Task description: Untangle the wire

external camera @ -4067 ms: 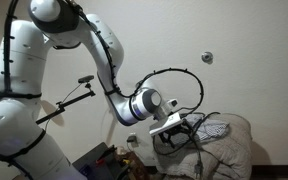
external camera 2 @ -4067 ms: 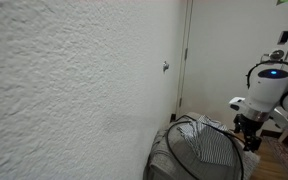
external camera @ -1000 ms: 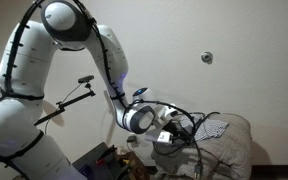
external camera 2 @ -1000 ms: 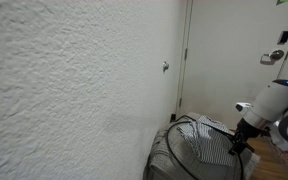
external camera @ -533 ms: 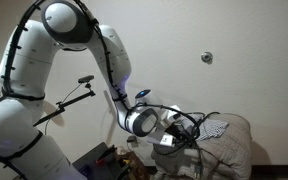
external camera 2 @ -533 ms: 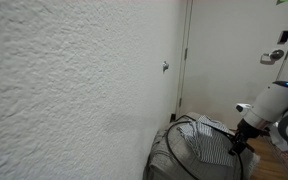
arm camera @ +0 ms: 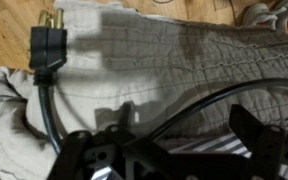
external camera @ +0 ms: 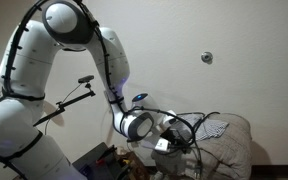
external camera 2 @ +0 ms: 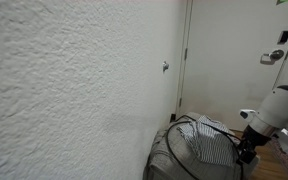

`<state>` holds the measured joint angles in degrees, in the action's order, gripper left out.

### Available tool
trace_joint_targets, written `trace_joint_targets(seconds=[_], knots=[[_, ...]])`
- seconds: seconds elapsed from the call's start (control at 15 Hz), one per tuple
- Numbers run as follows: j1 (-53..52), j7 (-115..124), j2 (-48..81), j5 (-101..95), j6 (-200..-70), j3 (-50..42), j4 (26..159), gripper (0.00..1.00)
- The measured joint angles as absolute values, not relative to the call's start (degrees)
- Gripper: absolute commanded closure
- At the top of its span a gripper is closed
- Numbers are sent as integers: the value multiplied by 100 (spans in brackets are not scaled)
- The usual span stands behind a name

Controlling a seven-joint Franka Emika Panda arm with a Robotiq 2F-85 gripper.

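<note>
Wrist view: the gripper (arm camera: 164, 145) hangs low over the quilted cover (arm camera: 164, 50), fingers (arm camera: 252, 125) spread wide and holding nothing. The wire (arm camera: 46, 105) lies looped there, its plug (arm camera: 49, 35) at upper left. A sound grasp takes one strand near the plug, clear of crossings.

We see a striped cloth (external camera 2: 212, 142) lying on a grey quilted cover (arm camera: 174, 55), a thin black cable (external camera: 64, 104) by the wall, and a white door (external camera 2: 234, 50) beyond.
</note>
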<state>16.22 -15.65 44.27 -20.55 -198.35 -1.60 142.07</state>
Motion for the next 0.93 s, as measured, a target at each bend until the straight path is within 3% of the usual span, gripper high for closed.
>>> trace_joint_targets(seconds=[0.93], knots=[[1613, -1665, 4456, -2056, -19835, -167, 14000, 0]])
